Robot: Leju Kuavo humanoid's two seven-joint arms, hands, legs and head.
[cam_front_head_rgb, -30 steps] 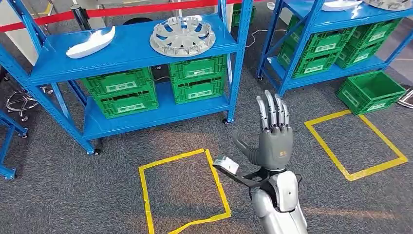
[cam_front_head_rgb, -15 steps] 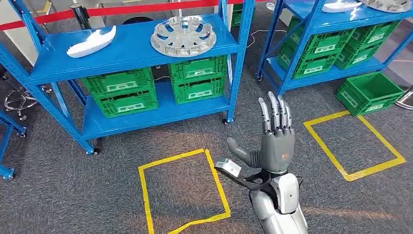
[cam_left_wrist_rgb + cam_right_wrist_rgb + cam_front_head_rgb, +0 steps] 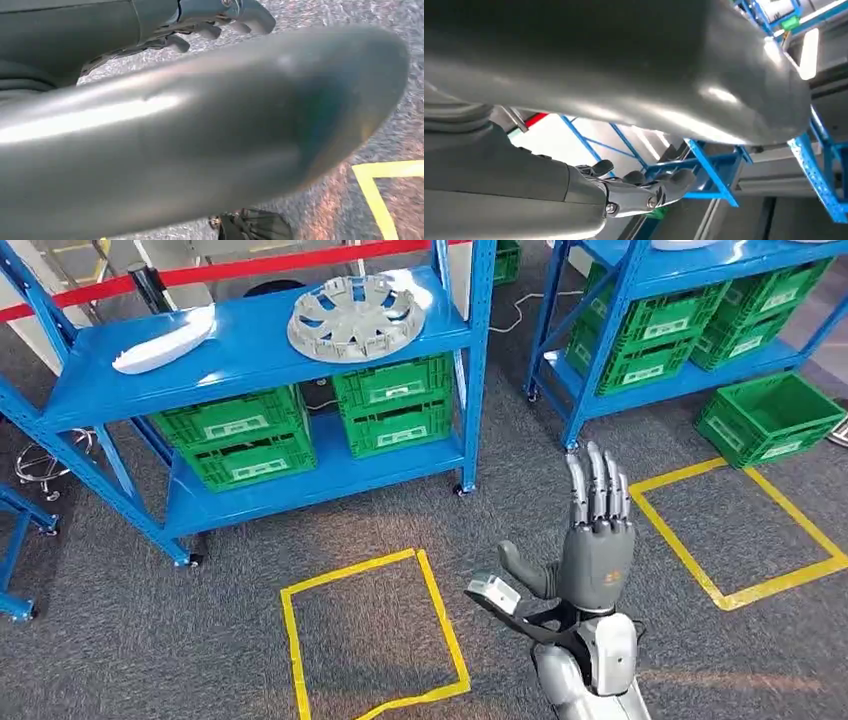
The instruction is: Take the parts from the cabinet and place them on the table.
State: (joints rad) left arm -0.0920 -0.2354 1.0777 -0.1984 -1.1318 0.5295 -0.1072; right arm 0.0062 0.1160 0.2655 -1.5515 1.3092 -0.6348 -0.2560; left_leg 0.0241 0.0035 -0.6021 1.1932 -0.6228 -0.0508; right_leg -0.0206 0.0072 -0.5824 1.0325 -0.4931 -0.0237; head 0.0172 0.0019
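Your right hand (image 3: 592,560) stands in the lower right of the head view, raised over the grey carpet, its fingers (image 3: 596,485) straight and spread with the thumb out to the side, holding nothing. In the right wrist view the same fingers (image 3: 639,192) reach out with nothing between them, in front of blue rack beams.

In the left wrist view you see the left hand (image 3: 227,17) at the top edge, behind a large blurred grey shape; its fingers curl slightly over the carpet, but you cannot tell whether they are open or closed.

The parts sit on the top shelf of the blue cabinet (image 3: 250,360) in the upper left of the head view: a silver wheel cover (image 3: 352,316) lies flat near the shelf's right end, and a white curved part (image 3: 163,344) lies towards its left end, the two well apart. Both are well apart from your right hand.

Under that shelf, green crates (image 3: 310,425) stand stacked on the lower shelf. A yellow tape square (image 3: 372,635) marks the floor just left of your right hand, and another (image 3: 735,530) lies to its right.
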